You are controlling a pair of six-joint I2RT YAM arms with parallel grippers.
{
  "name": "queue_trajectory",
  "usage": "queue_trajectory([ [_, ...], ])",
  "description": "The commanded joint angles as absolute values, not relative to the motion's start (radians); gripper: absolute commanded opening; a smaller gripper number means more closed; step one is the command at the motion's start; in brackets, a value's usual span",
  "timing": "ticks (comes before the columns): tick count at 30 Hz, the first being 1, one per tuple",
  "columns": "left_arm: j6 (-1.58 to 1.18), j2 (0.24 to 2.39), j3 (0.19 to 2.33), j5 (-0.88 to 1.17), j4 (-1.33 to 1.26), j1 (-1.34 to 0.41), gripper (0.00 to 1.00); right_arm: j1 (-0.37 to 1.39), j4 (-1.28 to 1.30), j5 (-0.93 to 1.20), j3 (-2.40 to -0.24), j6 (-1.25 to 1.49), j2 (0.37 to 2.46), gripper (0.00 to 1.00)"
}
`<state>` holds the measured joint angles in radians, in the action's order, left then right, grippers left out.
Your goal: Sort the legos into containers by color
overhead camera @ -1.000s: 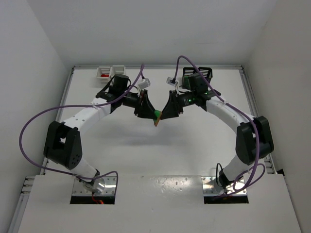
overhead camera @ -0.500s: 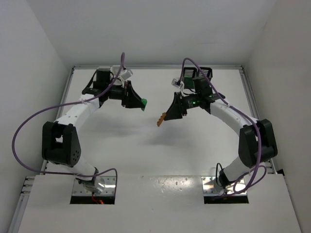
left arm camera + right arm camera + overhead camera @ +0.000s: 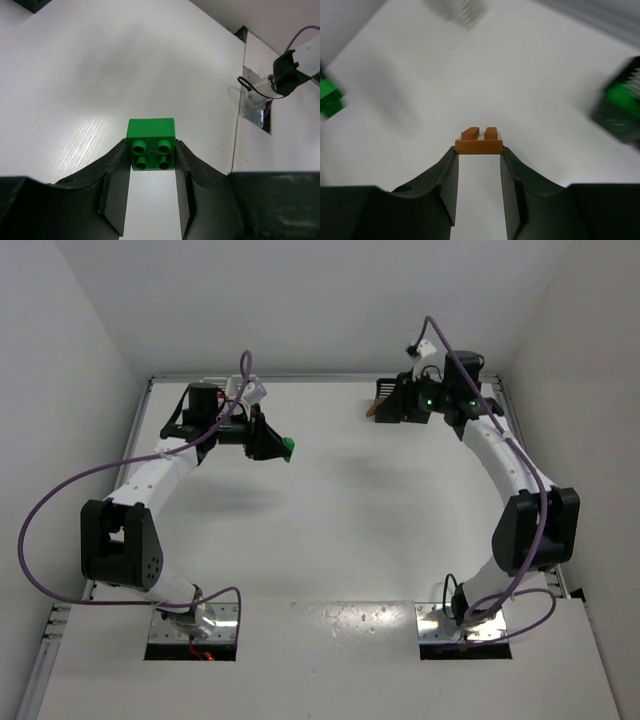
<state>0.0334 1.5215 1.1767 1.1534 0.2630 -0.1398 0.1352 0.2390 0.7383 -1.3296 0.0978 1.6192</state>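
Note:
My left gripper (image 3: 283, 447) is shut on a green two-by-two lego (image 3: 151, 137), held above the table at the back left; the brick's studs face the left wrist camera between the fingertips (image 3: 151, 150). My right gripper (image 3: 373, 412) is shut on a flat orange-brown lego (image 3: 479, 142), hanging at the back right just in front of the black containers (image 3: 384, 390). The blurred right wrist view shows a black container with green pieces inside (image 3: 620, 112) to the right of that gripper (image 3: 479, 149). A white container (image 3: 465, 7) shows at the top. In the top view my left arm mostly hides the white containers.
Walls enclose the white table (image 3: 330, 530) on the left, back and right. Purple cables (image 3: 60, 500) loop off both arms. The right arm's base and mounting slot (image 3: 255, 100) appear in the left wrist view. A dark corner (image 3: 30, 4) shows at its top left.
A second ago both grippers met at the table's middle on joined bricks. They have pulled apart: the left went back-left with the green brick, the right swung back-right to the black containers with the orange-brown one.

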Motion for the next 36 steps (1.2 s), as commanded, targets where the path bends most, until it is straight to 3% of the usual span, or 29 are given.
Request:
queue_trajectory([
  [1,0.06,1.462,1.166,1.085,0.207,-0.16,0.11,0.091,0.207,0.341,-1.452,0.094,1.663,0.0],
  [3,0.043,1.462,1.166,1.074,0.184,-0.169,0.11,0.078,0.23,0.199,-1.546,0.084,1.736,0.0],
  [9,0.005,1.462,1.157,1.042,0.147,-0.178,0.11,0.038,0.25,0.052,-1.753,0.089,1.922,0.0],
  [22,-0.005,1.442,1.129,1.011,0.137,-0.178,0.11,0.009,0.238,-0.023,-1.868,0.114,2.101,0.0],
  [23,-0.005,1.442,1.129,1.011,0.137,-0.178,0.11,0.0,0.238,-0.014,-1.868,0.114,2.115,0.02],
  [25,-0.005,1.451,1.138,1.011,0.137,-0.178,0.11,0.0,0.247,-0.014,-1.878,0.114,2.124,0.26],
  [28,-0.014,1.46,1.138,1.011,0.137,-0.178,0.11,0.0,0.247,-0.002,-1.878,0.114,2.125,0.52],
  [32,-0.014,1.46,1.138,1.039,0.137,-0.178,0.11,0.0,0.236,0.046,-1.867,0.114,2.092,0.64],
  [35,-0.024,1.47,1.147,1.074,0.137,-0.178,0.11,0.0,0.247,0.184,-1.847,0.114,2.045,0.64],
  [36,-0.035,1.47,1.147,1.083,0.137,-0.178,0.11,0.0,0.247,0.318,-1.832,0.114,2.022,0.63],
])
